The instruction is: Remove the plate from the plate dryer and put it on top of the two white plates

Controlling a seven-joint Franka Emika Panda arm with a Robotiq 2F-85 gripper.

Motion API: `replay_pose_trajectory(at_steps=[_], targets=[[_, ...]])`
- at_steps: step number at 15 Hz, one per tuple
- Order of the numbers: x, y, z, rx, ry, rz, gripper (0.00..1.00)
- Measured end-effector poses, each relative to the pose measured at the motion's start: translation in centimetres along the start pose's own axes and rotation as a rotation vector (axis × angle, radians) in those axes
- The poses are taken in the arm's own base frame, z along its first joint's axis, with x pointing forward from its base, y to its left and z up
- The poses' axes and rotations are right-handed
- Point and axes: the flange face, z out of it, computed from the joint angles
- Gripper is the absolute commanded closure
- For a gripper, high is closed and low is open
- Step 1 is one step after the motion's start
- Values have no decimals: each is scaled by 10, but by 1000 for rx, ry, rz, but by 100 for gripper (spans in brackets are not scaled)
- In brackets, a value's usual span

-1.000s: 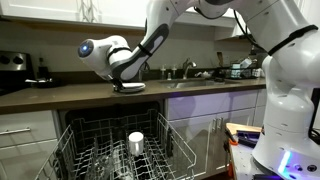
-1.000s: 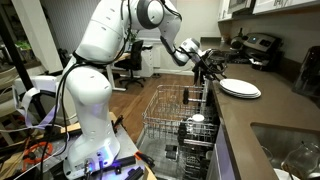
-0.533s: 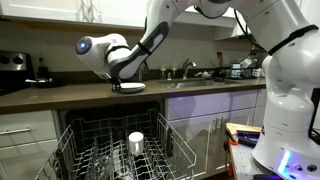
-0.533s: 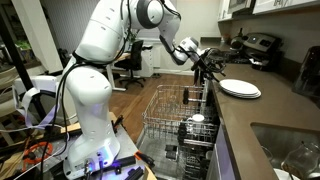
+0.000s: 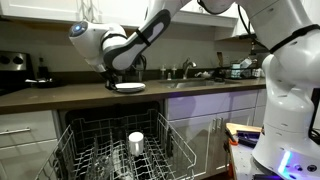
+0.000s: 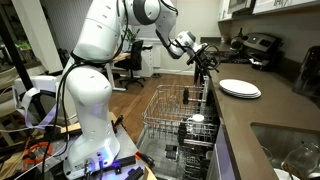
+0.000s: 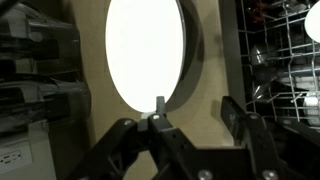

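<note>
Dark kitchen tabletop (image 5: 50, 95), where the plate (image 7: 145, 50) sat flat on the two white plates (image 6: 240, 92).
Robot's fingers (image 7: 245, 125) were partly open and empty, hanging just beside that stack, while the plate dryer (image 5: 120, 150) sat lower down with a white cup (image 5: 136, 141) in it.

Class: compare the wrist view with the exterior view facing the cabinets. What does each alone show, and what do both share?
Wrist view only: part of the top face of the round white plates, seen from above, with the gripper open. Exterior view only: the robot's white arm and the white cabinet drawers. Both: plates, gripper, grey wire dish rack, brown counter.
</note>
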Motion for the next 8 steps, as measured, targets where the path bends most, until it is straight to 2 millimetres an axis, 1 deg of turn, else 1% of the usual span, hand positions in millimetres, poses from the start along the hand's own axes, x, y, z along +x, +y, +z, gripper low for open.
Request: replay_pose_trajectory(at_steps=[2, 4, 8], targets=[[-1, -2, -19, 27, 13, -1, 2], [-2, -6, -41, 53, 30, -8, 0], [-8, -16, -86, 93, 77, -32, 0]])
